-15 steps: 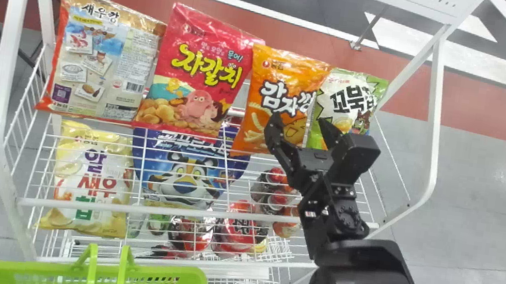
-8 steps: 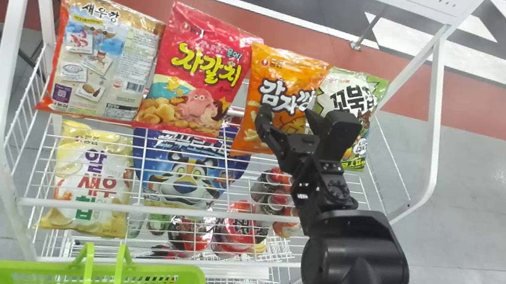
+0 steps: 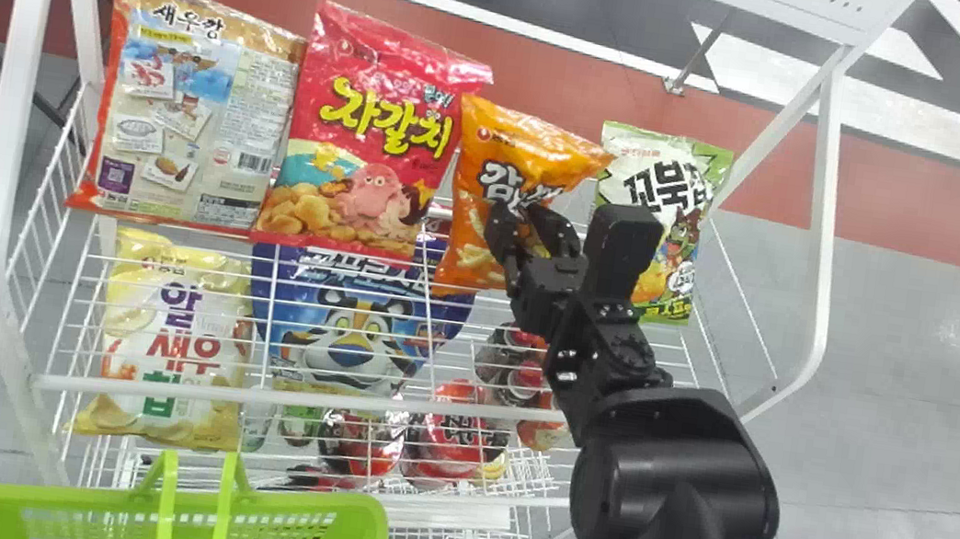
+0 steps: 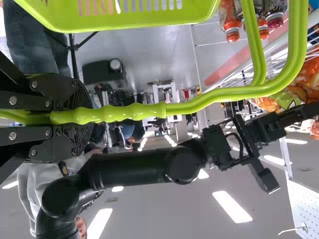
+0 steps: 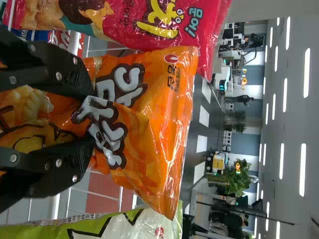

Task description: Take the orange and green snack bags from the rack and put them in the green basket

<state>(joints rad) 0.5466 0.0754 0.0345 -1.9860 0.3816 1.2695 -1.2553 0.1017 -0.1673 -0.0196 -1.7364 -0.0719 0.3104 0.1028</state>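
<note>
My right gripper (image 3: pixel 534 228) is at the front of the orange snack bag (image 3: pixel 528 151) on the rack's upper level. In the right wrist view the right gripper (image 5: pixel 89 117) pinches the crumpled front of the orange bag (image 5: pixel 154 129) between its fingers. The green snack bag (image 3: pixel 660 182) stands to the right of it, partly behind the arm. At the lower left is the green basket (image 3: pixel 319 508), its handles raised. In the left wrist view my left gripper (image 4: pixel 82 117) is closed around the handle (image 4: pixel 129 113) of the basket (image 4: pixel 134 21).
A red bag (image 3: pixel 377 135) stands close beside the orange one, with a beige-backed bag (image 3: pixel 195 111) farther left. Lower down are a yellow bag (image 3: pixel 174 341), a blue bag (image 3: pixel 353 318) and several bottles. White posts (image 3: pixel 824 213) frame the rack's sides.
The right gripper has moved left onto the orange bag and closed on it. That bag has crumpled and shifted slightly left, and more of the green bag is uncovered. The basket has shifted slightly.
</note>
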